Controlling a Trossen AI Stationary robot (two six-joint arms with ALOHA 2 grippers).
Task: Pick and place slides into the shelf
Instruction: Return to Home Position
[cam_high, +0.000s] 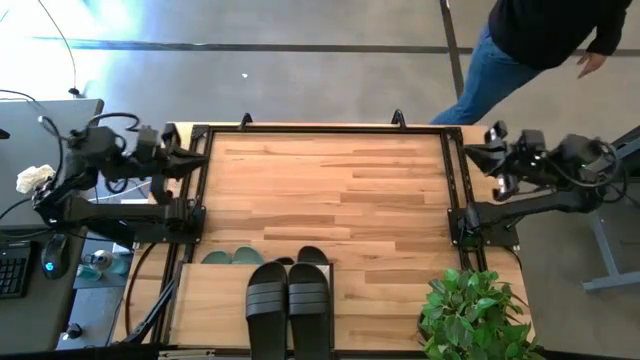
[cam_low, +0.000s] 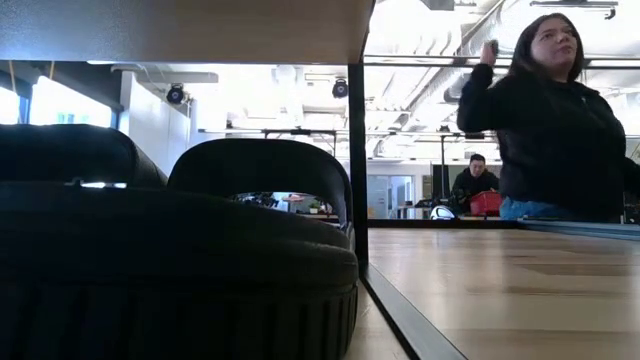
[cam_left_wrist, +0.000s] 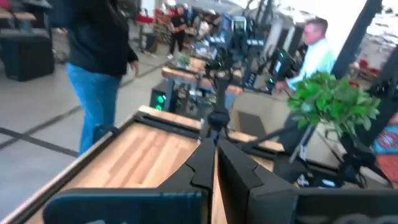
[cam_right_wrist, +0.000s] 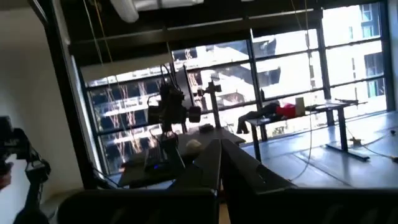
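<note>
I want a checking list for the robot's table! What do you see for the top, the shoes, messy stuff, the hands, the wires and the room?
Surface: wooden table of light planks with a dark frame.
Job's things: one black pair lies side by side on top of the shelf; green slides and another black slide peek out from under it.
Clutter: leafy plant at the near right corner.
Hands: left hand shut, at the table's left edge; right hand shut, at the right edge; both hold nothing.
Cables: black cables loop over the arms.
Surroundings: a person beyond the far right corner; a keyboard on the left.
</note>
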